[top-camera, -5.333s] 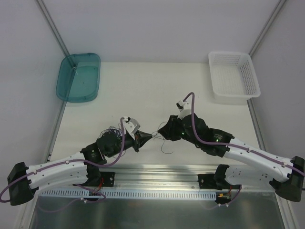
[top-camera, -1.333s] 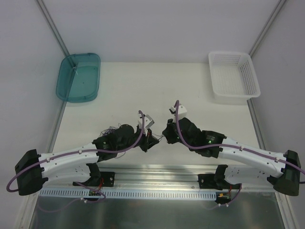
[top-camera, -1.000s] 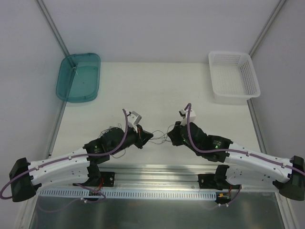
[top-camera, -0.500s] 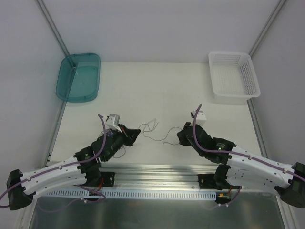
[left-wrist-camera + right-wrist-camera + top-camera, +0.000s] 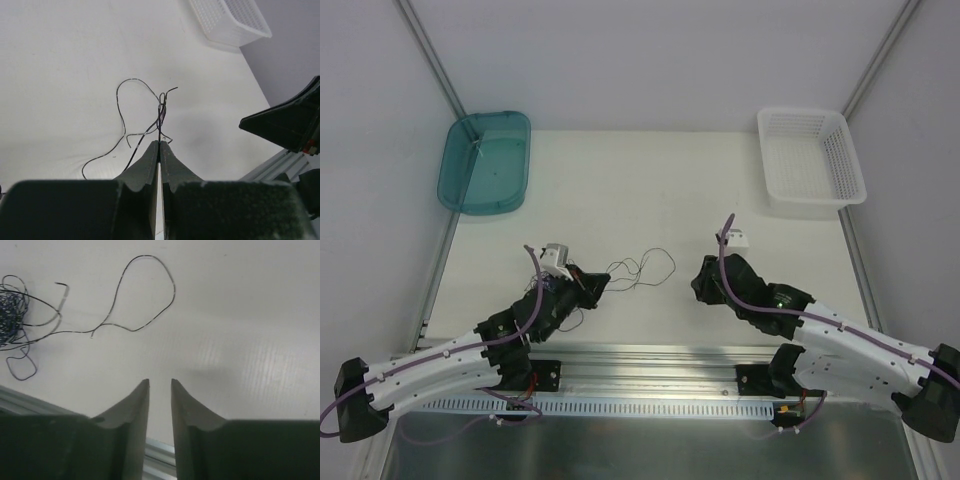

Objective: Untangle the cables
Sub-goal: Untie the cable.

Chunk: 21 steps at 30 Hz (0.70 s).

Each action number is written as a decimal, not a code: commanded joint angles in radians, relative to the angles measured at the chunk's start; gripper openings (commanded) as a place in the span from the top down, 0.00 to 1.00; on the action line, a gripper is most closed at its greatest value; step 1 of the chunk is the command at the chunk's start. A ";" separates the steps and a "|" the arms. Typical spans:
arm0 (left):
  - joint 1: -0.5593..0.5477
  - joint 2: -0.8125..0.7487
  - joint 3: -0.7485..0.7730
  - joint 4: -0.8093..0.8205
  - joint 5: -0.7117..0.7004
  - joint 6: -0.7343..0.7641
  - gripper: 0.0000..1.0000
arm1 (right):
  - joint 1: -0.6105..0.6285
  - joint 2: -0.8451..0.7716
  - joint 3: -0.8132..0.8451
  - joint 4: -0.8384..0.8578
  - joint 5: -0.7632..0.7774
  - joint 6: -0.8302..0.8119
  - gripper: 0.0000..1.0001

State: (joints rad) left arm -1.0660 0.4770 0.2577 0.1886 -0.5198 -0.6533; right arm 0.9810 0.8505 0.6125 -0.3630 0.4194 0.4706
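Left gripper [image 5: 160, 145]: jaws fully closed, pinching a few thin strands [image 5: 161, 112] of the cables right at the tips. The strands run out ahead of it and lie slack on the desk [image 5: 650, 190] in loose loops. Reads as an anchor hold: fix one end so the other side can be drawn out.

Right gripper [image 5: 160, 383]: jaws a narrow gap apart, nothing between them, tips over bare desk. My read is it's between grabs and needs a fresh pick point.

Cables: the main clump [image 5: 7, 310] sits on the left side of the desk toward the near edge, by the left arm. In the top view that arm mostly hides it. One long loop [image 5: 146, 290] lies drawn out toward the middle of the desk, apart from the right tips. Likely next target is the round end of the loop, since nothing crosses there.

Around: teal tray [image 5: 485, 160] at the far-left corner and white basket [image 5: 810, 160] at the far-right corner, both well apart from the work. Metal rail [image 5: 650, 365] runs along the near edge, close to the clump.

In the way: nothing between the right gripper and the loop. Risks:
- The strands are hair-thin and flat on the desk, so hard to pinch.
- The crossing just ahead of the left tips could cinch into a knot if pulled straight.
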 commanded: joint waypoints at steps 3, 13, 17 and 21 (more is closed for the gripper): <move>-0.002 0.092 0.071 0.034 0.115 0.098 1.00 | 0.027 0.094 0.153 0.148 -0.146 -0.032 0.58; -0.002 0.155 0.124 0.061 0.290 0.211 1.00 | -0.049 0.269 0.290 0.131 -0.549 -0.549 0.57; -0.002 0.182 0.143 0.057 0.381 0.253 1.00 | -0.074 0.256 0.285 0.101 -0.630 -0.661 0.56; -0.002 0.198 0.156 0.054 0.435 0.271 1.00 | -0.087 0.272 0.290 0.076 -0.665 -0.740 0.55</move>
State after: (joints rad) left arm -1.0660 0.6666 0.3698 0.2047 -0.1734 -0.4313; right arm 0.9024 1.1252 0.8841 -0.2657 -0.1459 -0.1337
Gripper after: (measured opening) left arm 0.008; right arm 0.446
